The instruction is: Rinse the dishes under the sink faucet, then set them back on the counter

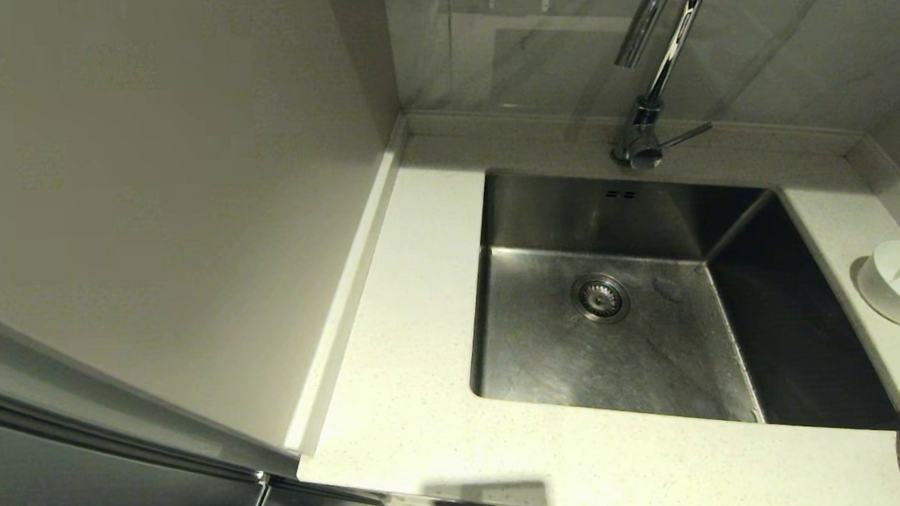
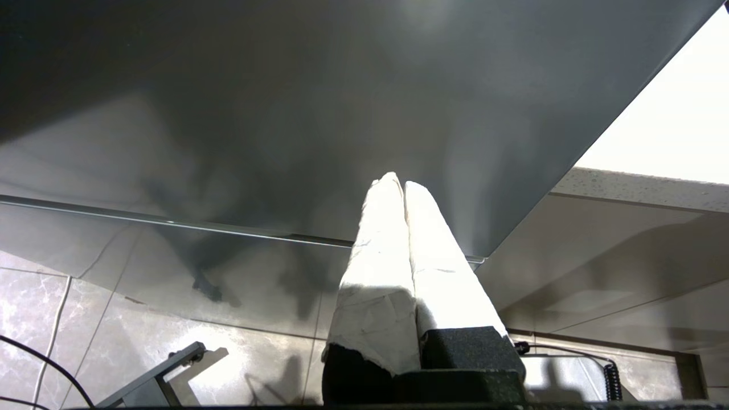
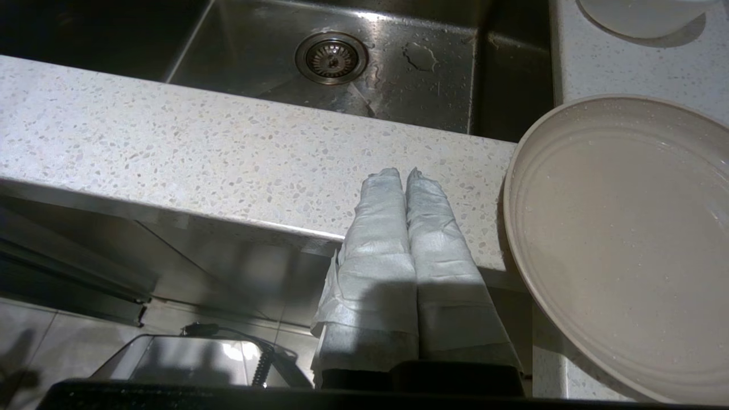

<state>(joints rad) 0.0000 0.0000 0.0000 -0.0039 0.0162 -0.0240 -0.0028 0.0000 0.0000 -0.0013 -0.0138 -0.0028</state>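
plate (image 3: 615, 239) on bench (image 3: 228, 154): rigid, wet, likely slippery, breakable | grasp at rim | both end effectors closed, empty, parked below bench

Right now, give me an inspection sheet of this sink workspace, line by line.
Surface: speckled counter surrounds the sink; basin holds no dishes, drain strainer visible, a few water marks on its floor.
Job's things: cream plate on the counter right of the sink, with droplets on it; white bowl behind it on the counter; spoon in the bowl; faucet not running.
Clutter: nothing seen.
Grippers: left gripper shut, empty, low beside the cabinet front; right gripper shut, empty, below the counter's front edge beside the plate.
Cables: coiled black cable near the right wrist.
Surroundings: beige wall panel on the left, tiled floor.
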